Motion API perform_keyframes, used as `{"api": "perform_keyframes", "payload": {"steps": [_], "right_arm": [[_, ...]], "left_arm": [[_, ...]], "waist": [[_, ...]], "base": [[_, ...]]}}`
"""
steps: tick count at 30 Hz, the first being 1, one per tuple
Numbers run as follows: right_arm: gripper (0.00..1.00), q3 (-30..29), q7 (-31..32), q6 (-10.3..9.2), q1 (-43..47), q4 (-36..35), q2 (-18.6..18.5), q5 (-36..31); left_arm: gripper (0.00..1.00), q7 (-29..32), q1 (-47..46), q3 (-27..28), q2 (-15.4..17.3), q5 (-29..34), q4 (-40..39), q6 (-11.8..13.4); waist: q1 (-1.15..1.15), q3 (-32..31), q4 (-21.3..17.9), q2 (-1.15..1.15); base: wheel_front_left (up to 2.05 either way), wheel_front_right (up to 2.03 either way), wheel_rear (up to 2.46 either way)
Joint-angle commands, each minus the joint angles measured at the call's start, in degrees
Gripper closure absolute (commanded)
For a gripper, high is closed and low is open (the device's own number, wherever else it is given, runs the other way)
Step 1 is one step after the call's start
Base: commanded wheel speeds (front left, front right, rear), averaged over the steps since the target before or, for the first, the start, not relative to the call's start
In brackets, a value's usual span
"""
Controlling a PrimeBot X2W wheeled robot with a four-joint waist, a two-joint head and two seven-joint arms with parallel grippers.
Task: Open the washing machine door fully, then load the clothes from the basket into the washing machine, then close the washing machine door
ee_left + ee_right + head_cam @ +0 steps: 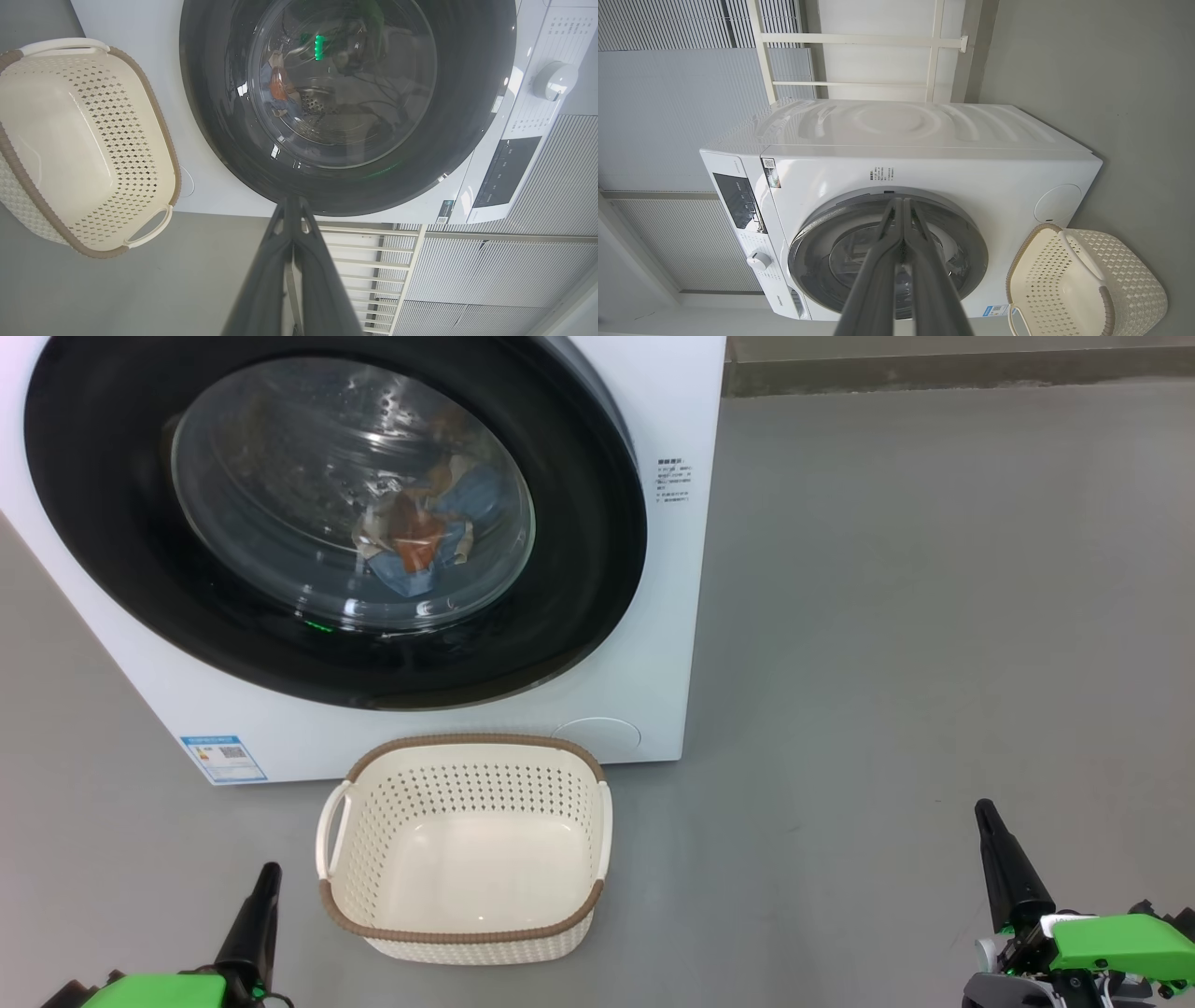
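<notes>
Floor: smooth grey floor [887,616], seen from the head view looking down.
Left gripper: the left gripper [266,882] is at the lower left, its two long dark fingers pressed together with nothing between them, pointing up toward the machine, well apart from the basket's handle.
Right gripper: the right gripper [990,831] is at the lower right on its green-cased wrist, clenched on nothing, over bare floor and well apart from everything else.
Basket: a small rectangular cream plastic basket [485,784] with perforated sides, a brown woven-look rim and two side handles stands upright on the floor between the two grippers, just in front of the machine; its bare cream bottom shows.
Machine: a big white front-loading washing machine [672,569] stands behind the basket, with a small blue label [222,756] at its lower left corner and a round flap [602,733] at the lower right.
Door: the large round door [597,523], with a wide glossy black rim and bulging clear glass, sits closed against the front.
Clothes: light blue clothes [420,537] with orange and cream patches lie inside the drum, seen through the glass.
Background: pale slatted wall panels [668,93] rise beyond the machine.
</notes>
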Motion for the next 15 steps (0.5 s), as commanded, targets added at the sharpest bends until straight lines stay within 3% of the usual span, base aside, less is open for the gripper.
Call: {"api": "perform_keyframes", "payload": {"steps": [1, 15], "right_arm": [[1.00, 1.28, 0.45, -0.06, -0.98, -1.76, -0.18, 0.19], [1.00, 1.29, 0.45, -0.06, -0.98, -1.76, -0.18, 0.19]], "left_arm": [[1.00, 0.34, -2.36, 2.00, 0.71, -0.41, -1.70, -0.15], [1.00, 0.34, -2.36, 2.00, 0.71, -0.41, -1.70, -0.15]], "waist": [[0.00, 0.00, 0.00, 0.00], [0.00, 0.00, 0.00, 0.00]], "base": [[0.00, 0.00, 0.00], [0.00, 0.00, 0.00]]}}
